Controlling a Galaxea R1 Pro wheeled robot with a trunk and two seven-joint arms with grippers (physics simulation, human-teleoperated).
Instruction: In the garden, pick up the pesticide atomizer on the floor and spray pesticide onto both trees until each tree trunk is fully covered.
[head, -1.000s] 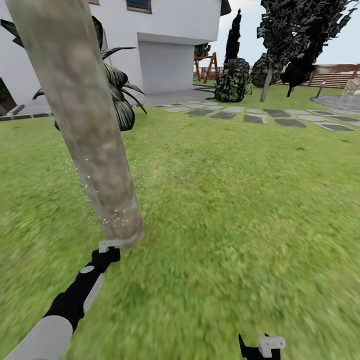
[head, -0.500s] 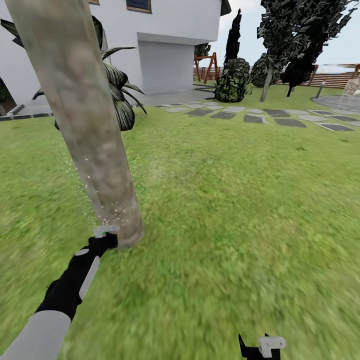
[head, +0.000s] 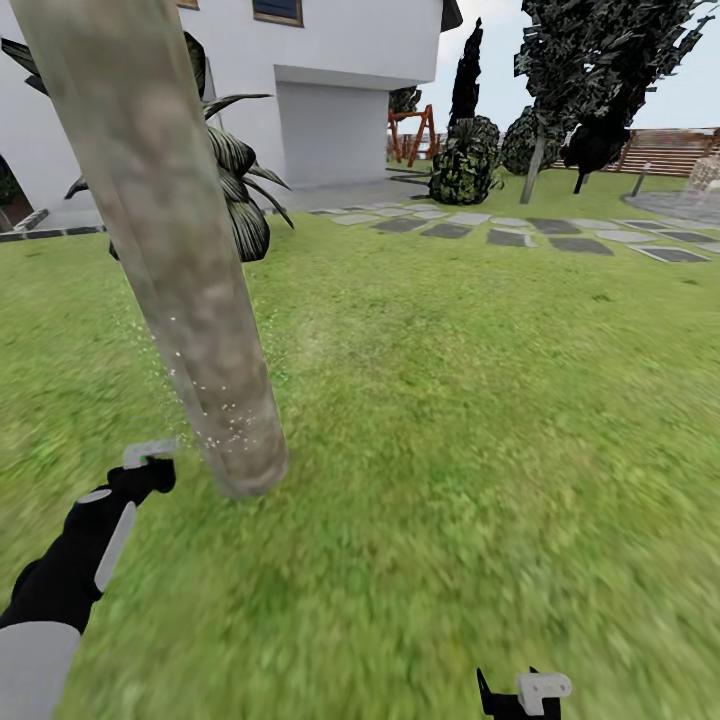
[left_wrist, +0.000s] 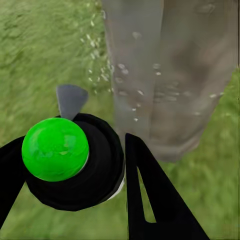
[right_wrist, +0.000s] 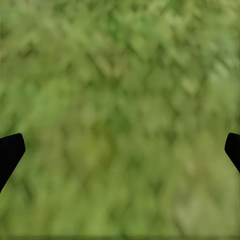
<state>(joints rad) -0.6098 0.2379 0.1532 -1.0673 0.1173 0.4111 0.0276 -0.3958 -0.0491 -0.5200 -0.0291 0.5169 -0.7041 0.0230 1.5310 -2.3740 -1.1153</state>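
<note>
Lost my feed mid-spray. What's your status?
Left gripper shut on atomizer, beside tree trunk. Droplets on trunk base. Right gripper open over grass. Nothing in the way.

L arm stretched fwd, its tool (left_wrist: 70, 170) clamped tight; R tool (right_wrist: 120, 150) fingers spread wide, pointing down.

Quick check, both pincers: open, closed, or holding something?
Left pincer: closed on the atomizer, beside the trunk.
Right pincer: open, empty, over grass.
</note>
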